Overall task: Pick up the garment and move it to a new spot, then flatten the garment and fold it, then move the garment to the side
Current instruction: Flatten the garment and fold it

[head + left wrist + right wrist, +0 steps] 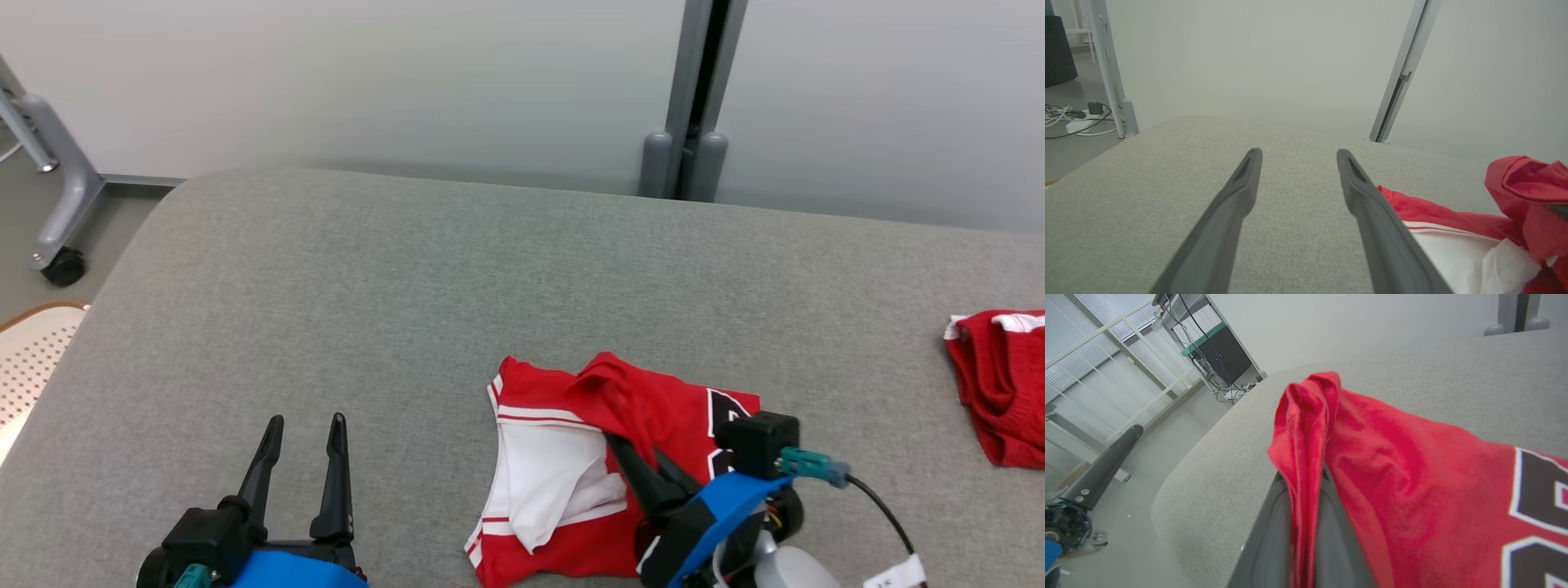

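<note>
Red garment (653,408) lies rumpled on the grey counter (408,286), near the front edge, right of centre. Its left half shows white lining w/ red stripes, its right half black-and-white lettering. R hand (633,449) is pressed together, pinching a raised fold near the garment's middle. In the R wrist view the red cloth (1392,457) runs up between the two fingers (1267,539). L hand (306,423) is spread wide, holding nothing, well above bare counter to the left of the garment and apart from it. It doesn't touch the counter. 2nd red piece of clothing (1000,384) sits at the counter's far right, well apart.
</note>
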### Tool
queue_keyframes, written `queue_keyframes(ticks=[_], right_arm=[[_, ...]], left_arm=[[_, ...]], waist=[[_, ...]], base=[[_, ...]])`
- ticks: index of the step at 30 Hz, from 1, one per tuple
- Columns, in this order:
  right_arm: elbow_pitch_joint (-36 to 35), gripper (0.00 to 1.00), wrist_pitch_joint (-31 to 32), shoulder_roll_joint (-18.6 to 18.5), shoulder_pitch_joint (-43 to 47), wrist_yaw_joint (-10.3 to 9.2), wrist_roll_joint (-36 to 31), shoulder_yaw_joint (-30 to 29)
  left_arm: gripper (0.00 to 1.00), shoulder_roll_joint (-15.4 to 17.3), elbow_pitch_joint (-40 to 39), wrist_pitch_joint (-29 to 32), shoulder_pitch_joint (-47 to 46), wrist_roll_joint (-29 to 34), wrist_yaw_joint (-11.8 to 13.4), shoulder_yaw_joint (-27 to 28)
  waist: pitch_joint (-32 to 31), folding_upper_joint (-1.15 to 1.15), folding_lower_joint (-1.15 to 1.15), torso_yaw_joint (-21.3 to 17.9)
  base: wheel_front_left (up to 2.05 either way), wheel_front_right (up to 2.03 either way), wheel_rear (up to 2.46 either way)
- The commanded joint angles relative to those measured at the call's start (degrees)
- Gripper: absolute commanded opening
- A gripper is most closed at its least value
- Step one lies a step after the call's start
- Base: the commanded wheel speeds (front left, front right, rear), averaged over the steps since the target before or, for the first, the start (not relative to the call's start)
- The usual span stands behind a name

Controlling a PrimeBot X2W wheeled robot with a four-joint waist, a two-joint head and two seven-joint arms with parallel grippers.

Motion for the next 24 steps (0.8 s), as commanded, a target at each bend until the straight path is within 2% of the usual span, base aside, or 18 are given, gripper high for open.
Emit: queue_keyframes(ticks=[1, 9, 10, 11, 12, 13, 19, 24], right_arm=[[0.9, 0.00, -0.5, -0.1, -1.3, 0.02, 0.7, 1.0], [10.8, 0.00, -4.0, -0.1, -8.5, 0.02, 6.1, 9.1], [11.9, 0.13, -4.5, -0.1, -9.3, 0.02, 6.8, 10.2], [12.8, 0.40, -4.9, -0.1, -10.0, 0.02, 7.9, 11.4], [13.8, 0.82, -5.1, -0.1, -10.7, 0.02, 9.1, 12.8], [14.7, 1.00, -5.6, -0.1, -11.5, 0.02, 10.0, 14.1], [18.0, 1.00, -9.3, -0.2, -15.3, 0.02, 13.7, 19.5], [19.7, 1.00, -12.3, -0.2, -17.6, 0.02, 14.9, 20.8]], left_arm=[[1.00, 0.0, 0.1, -0.3, 0.0, 0.3, -0.1, -0.2], [1.00, -0.7, 0.5, -0.3, 0.1, 0.5, -0.5, -0.5], [1.00, -0.8, 0.6, -0.2, 0.0, 0.5, -0.5, -0.5], [1.00, -0.9, 0.7, -0.3, 0.0, 0.6, -0.6, -0.5], [1.00, -1.0, 0.8, -0.3, -0.1, 0.6, -0.7, -0.6], [1.00, -1.0, 0.9, -0.3, -0.1, 0.7, -0.6, -0.6], [1.00, -1.3, 1.2, -0.3, -0.4, 0.9, -1.0, -0.4], [1.00, -1.5, 1.4, -0.3, -0.8, 1.1, -1.1, -0.5]], waist=[[0.1, 0.00, 0.00, 0.5], [0.1, 0.00, 0.00, 2.1], [0.1, 0.00, 0.00, 2.3], [0.1, 0.00, 0.00, 2.4], [0.2, 0.00, 0.00, 2.5], [0.2, 0.00, 0.00, 2.5], [0.6, 0.00, 0.00, 2.4], [0.8, 0.00, 0.00, 1.5]], base=[[0.00, 0.00, 0.00], [0.00, 0.00, 0.00], [0.00, 0.00, 0.00], [0.00, 0.00, 0.00], [0.00, 0.00, 0.00], [0.00, 0.00, 0.00], [0.00, 0.00, 0.00], [0.00, 0.00, 0.00]])
